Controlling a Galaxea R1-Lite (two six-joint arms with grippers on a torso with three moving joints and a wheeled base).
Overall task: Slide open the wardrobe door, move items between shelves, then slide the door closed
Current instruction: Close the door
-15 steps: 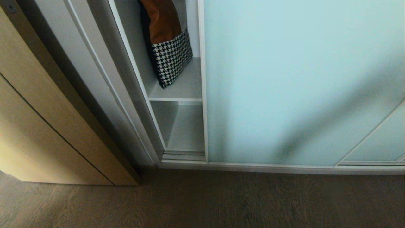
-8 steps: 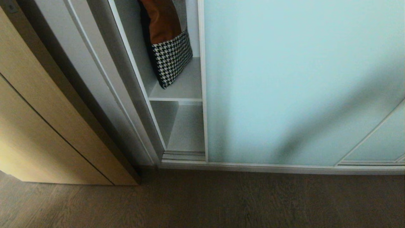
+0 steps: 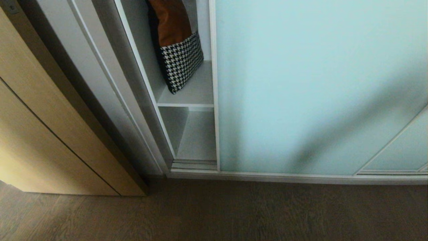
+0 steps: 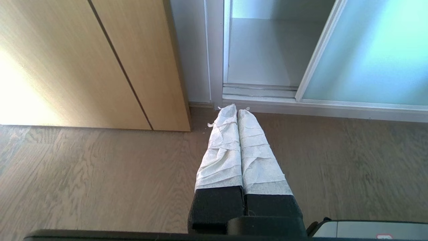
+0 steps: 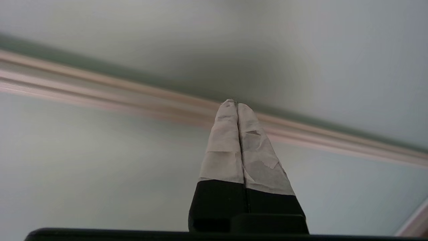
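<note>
- Sliding wardrobe door (image 3: pixel 317 87): covers most of the wardrobe front; a narrow opening remains at its left edge.
- Shelves (image 3: pixel 194 95): visible through that opening; the upper board carries an orange and houndstooth cushion (image 3: pixel 179 50), the lower board is bare.
- Left gripper (image 4: pixel 237 108): fingers pressed together, empty, above the floor (image 4: pixel 100 174) near the door track.
- Right gripper (image 5: pixel 233 102): fingers clenched, empty, tips close to the door's frame rail.

Two shelves (image 3: pixel 197 93), one cushion (image 3: pixel 179 57), apparently two glass door panels (image 3: pixel 301 83), two grippers (image 4: pixel 237 112).
</note>
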